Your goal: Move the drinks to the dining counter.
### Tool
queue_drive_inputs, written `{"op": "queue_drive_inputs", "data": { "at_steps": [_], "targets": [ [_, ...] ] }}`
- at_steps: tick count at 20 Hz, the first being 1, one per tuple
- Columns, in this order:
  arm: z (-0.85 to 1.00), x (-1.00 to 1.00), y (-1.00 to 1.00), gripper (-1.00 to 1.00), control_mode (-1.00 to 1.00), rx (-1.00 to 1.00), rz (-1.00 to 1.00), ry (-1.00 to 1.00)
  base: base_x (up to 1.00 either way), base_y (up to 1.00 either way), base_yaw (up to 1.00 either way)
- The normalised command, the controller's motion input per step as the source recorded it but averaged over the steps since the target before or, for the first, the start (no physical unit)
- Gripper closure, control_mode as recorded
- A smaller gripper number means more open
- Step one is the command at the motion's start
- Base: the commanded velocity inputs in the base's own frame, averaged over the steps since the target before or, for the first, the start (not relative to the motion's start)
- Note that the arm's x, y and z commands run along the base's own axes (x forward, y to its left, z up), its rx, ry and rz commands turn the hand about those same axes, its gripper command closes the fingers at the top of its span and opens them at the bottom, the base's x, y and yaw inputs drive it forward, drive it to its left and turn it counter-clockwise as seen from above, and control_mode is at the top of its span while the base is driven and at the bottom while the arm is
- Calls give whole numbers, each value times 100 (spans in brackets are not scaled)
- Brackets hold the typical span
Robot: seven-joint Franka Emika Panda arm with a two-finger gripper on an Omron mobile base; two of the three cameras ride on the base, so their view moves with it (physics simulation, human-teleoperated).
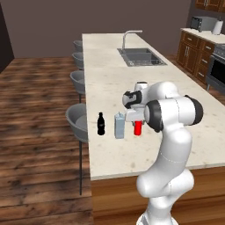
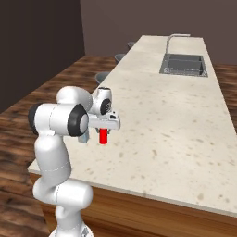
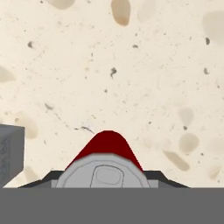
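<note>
The gripper [image 1: 137, 124] points down over the dining counter [image 1: 176, 114], its fingers closed on the red can [image 1: 137, 128], which stands between them on the stone. Just beside the fingers stands the carton [image 1: 119, 125], and beyond it the dark bottle [image 1: 101, 124].

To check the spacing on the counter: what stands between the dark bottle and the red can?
The pale carton stands between the dark bottle and the red can, upright on the dining counter, as the left base view shows.
</note>
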Motion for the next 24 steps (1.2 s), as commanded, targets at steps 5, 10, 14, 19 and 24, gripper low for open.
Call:
{"op": "queue_drive_inputs", "data": {
  "at_steps": [5, 10, 14, 19, 24],
  "targets": [
    [-19, 0, 0, 100, -100, 0, 2, 0, 0, 0, 0],
    [0, 0, 0, -100, -100, 0, 0, 0, 0, 0, 0],
    [0, -1, 0, -100, -100, 0, 0, 0, 0, 0, 0],
    [30, -27, 0, -100, -100, 0, 0, 0, 0, 0, 0],
    [54, -73, 0, -100, -100, 0, 0, 0, 0, 0, 0]
  ]
}}
